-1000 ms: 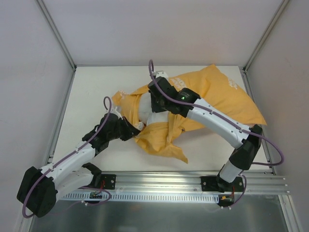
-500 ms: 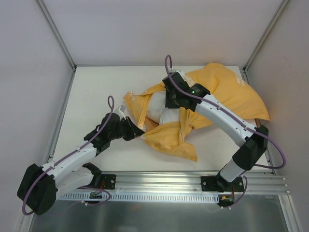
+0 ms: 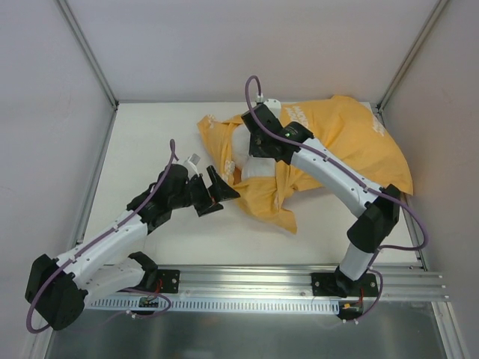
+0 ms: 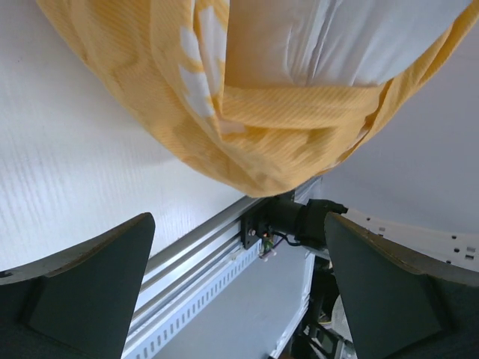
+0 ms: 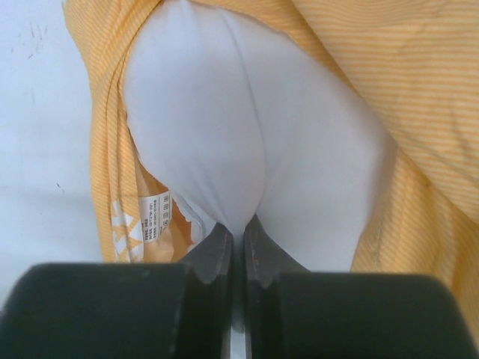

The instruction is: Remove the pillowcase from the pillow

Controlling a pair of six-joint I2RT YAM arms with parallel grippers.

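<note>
Left gripper (image 3: 212, 189) is standing wide open just beside the near-left edge of the pillowcase (image 3: 344, 142). Its two dark, wedge-shaped fingers (image 4: 82, 292) are spread apart with nothing between them. From the left wrist, a drooping fold of the orange-yellow cloth is hanging above the gap.

Right gripper (image 5: 239, 233) is pinching a fold of the pillow (image 5: 224, 127). Its black fingers are pressing together on the smooth white cloth, and a crease is running up from the pinch. The pillow is bulging, plump and rounded, out of the open mouth of the pillowcase, with the rest of it hidden under the cover.

The pillowcase is showing as a finely striped woven fabric with white printed marks. It is bunching in rumpled folds around the opening and lying smoother toward the far right corner of the matte white counter (image 3: 150, 142). A small white care label (image 5: 156, 217) is showing inside the hem at the left of the opening. Pillow and cover are lying on the counter's right half, beyond the ribbed aluminium rail (image 3: 247, 278) carrying the arm bases.
</note>
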